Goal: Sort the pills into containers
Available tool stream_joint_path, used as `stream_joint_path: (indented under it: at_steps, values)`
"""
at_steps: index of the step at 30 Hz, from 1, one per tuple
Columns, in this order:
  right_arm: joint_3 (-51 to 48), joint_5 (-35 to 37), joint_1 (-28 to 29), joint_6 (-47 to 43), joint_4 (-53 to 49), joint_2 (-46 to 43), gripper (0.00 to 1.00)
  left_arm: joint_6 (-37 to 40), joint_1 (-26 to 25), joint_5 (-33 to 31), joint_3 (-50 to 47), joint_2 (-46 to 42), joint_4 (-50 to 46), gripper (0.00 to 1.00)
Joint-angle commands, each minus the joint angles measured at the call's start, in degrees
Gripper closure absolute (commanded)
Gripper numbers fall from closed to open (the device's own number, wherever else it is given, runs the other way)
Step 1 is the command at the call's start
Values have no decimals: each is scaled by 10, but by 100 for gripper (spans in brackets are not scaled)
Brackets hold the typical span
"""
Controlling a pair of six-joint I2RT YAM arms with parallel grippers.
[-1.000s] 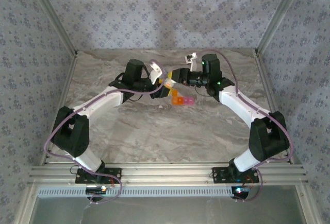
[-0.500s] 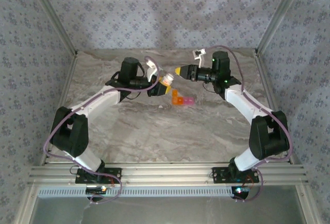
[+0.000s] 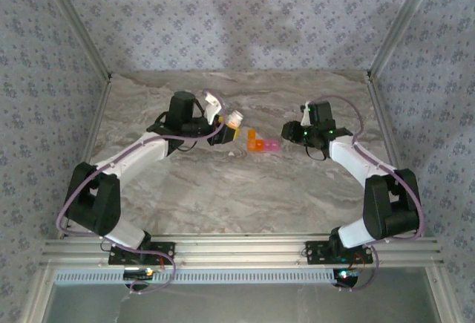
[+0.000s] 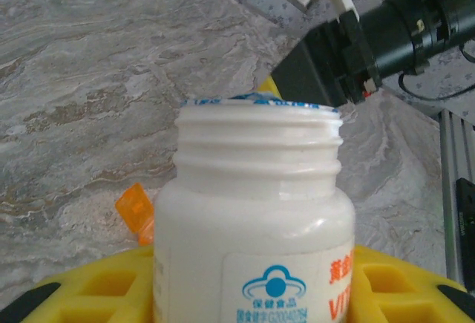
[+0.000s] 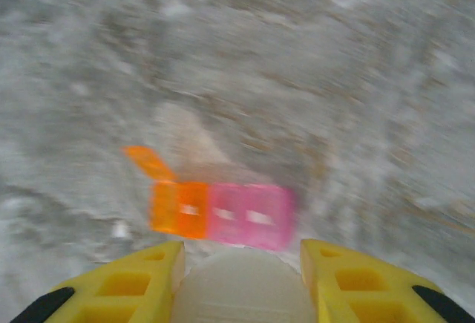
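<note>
White plastic: a small white bottle (image 3: 234,120), cap off, clamped round its body in the left gripper (image 3: 223,130), above the worktop (image 3: 245,197) and left of centre. Its mouth angles toward the right arm. A thin blue-edged film (image 4: 256,101) sits at the rim; cannot tell if it seals the mouth.

Right gripper (image 3: 288,130): jaws drawn narrow on a pale round thing (image 5: 241,289), probably the bottle's cap. It hangs low, just right of the containers.

Containers (image 3: 260,145): orange and pink compartments joined, lying on the worktop, nearer the far edge than the near one and between the two grippers, touched by neither. Orange flap (image 5: 145,162) is up; pink lid too blurred to call.

Risks, as judged:
- Compartments are tiny and light. A tipped bottle could scatter pills across the worktop.
- Nothing steadies the containers, so a nudge could slide them.
- If that film is intact, nothing pours.
</note>
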Motion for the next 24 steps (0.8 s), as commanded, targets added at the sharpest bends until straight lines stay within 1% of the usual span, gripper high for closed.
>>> stream_joint_path:
  at_steps: [1, 6, 11, 14, 18, 24]
  values:
    - [-21, 116, -3, -5, -45, -7, 67, -8, 4, -15, -8, -30, 15, 100]
    - [-49, 166, -9, 26, -53, 1, 67, -11, 4, -52, -19, -47, 5, 100]
    - [-55, 176, -16, 46, -51, 32, 66, -16, 4, -90, -31, -67, -2, 100]
    - [-53, 182, -16, 52, -52, 48, 65, -10, 3, -101, -23, -77, -31, 100]
    - [-57, 184, -15, 64, -58, 63, 59, -5, 3, -105, -13, -91, -66, 100]
    - [-71, 179, -16, 67, -59, 76, 51, 0, 1, -108, -20, -111, -92, 100]
